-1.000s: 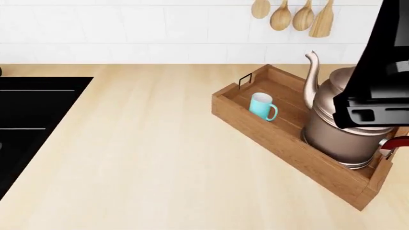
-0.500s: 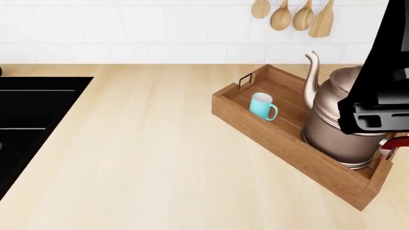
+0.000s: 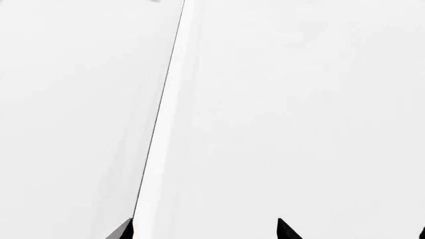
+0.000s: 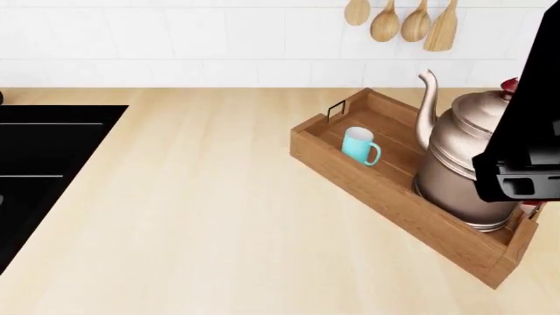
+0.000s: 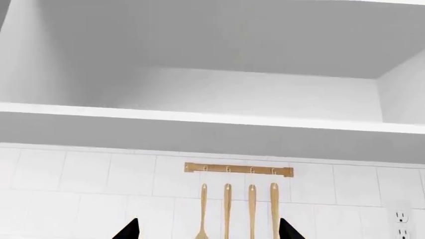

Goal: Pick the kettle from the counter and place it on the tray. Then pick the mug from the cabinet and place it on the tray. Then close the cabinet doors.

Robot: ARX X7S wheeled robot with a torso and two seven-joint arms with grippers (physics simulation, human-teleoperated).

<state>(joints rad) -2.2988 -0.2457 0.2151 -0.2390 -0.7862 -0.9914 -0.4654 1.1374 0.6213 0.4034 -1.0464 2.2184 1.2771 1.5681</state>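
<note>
On the counter (image 4: pixel 201 216): the wooden tray (image 4: pixel 385 193) sits at my right, turned at an angle, one thin black wire handle at its far short end.
Kettle (image 4: pixel 468 164): it stands upright inside the near end of the tray, spout curving up toward the wall, red knob on the lid just showing beside my right arm (image 4: pixel 529 125).
Mug (image 4: pixel 359 146): it stands upright in the far part of the tray, apart from the kettle, its loop handle facing the near side.
Right arm: a black bulk at the right edge of my head view, hiding part of the kettle.
Right claw (image 5: pixel 207 230): only two dark tips show, well apart, nothing between them; it faces the open white cabinet (image 5: pixel 212 84), whose shelf looks bare.
Below the cabinet: a tiled wall (image 5: pixel 86 189) with a wooden rack (image 5: pixel 239 170) of four hanging spoons, and a socket (image 5: pixel 400 224) at the side.
Left claw (image 3: pixel 202 230): two dark tips, spread apart and holding nothing, close to a plain white panel (image 3: pixel 299 109) with a thin dark seam.
Sink (image 4: pixel 44 164): a black basin set into the counter at my left.
</note>
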